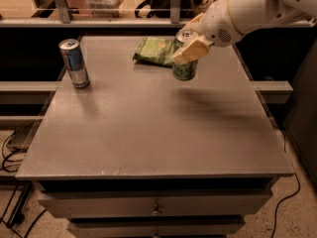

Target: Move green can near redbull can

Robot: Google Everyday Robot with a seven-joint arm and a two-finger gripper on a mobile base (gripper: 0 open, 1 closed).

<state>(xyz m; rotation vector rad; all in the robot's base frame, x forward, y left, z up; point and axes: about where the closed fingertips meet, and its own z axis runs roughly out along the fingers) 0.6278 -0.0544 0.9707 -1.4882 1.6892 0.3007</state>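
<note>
The green can point(185, 70), green with pale markings and a silver top, is held upright a little above the grey table point(148, 128), near its far right part. My gripper point(189, 44) is shut on the green can, with a tan finger point(190, 50) across its front. The redbull can point(74, 63), slim, blue and silver, stands upright at the table's far left, well apart from the green can.
A flat green chip bag point(154, 51) lies at the table's far middle, just left of the held can. A shelf rail point(99, 21) runs behind the table. Drawers point(156, 205) sit below the front edge. Cables point(10, 152) lie on the floor at left.
</note>
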